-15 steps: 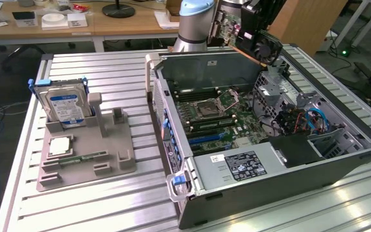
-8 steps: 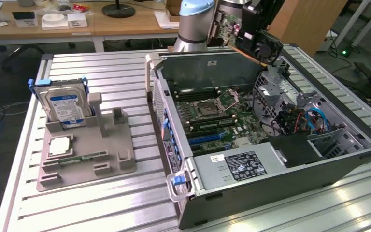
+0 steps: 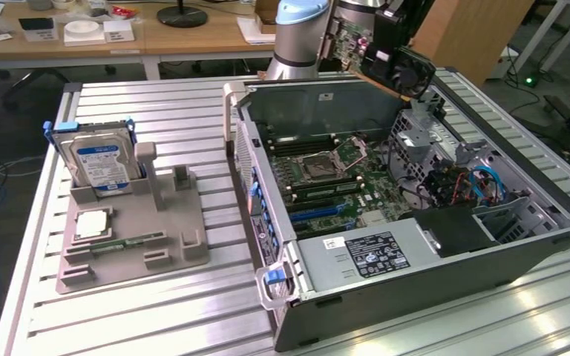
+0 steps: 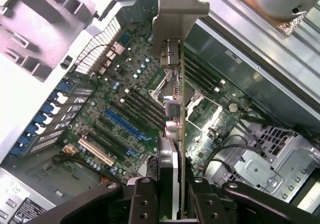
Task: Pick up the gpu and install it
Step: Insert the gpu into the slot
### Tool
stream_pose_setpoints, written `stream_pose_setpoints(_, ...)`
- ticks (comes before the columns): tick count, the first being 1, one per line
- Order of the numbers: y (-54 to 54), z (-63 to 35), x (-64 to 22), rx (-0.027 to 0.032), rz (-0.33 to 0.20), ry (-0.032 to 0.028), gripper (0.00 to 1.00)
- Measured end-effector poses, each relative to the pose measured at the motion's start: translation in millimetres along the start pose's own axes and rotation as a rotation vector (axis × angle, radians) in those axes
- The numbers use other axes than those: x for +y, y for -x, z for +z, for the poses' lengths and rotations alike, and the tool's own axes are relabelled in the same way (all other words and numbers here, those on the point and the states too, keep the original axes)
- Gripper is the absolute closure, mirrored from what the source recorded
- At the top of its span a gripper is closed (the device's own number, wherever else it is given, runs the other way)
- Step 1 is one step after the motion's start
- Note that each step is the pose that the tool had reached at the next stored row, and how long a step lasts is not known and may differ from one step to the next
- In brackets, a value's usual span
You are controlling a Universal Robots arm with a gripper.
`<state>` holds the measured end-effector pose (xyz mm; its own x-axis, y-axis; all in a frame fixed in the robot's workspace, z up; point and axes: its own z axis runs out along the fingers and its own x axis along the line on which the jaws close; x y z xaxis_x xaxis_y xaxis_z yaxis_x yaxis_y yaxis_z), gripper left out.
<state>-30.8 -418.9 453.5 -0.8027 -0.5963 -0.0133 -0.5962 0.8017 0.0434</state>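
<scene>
Gripper (image 4: 169, 204) clamped on gpu (image 4: 176, 102) | over motherboard (image 4: 137, 67), off to the side of blue slot (image 4: 123, 124) | drive cage (image 4: 272, 156) just beside

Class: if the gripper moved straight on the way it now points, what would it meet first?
Probably the motherboard: the gripper, shut on the gpu, points at it, so the card would touch first. Depth is unclear.

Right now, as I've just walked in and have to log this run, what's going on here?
The robot arm's gripper is shut on the gpu, holding it in the air above the open computer case. The card hangs over the motherboard, not yet seated in a slot. Beside the case, a hard drive stands upright in a grey holder.
</scene>
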Motion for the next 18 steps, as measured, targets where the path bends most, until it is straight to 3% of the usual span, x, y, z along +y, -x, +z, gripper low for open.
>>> stream_pose_setpoints(18, 0.0, 0.3, 0.0, 0.0113, -0.262, 0.0035, 0.72)
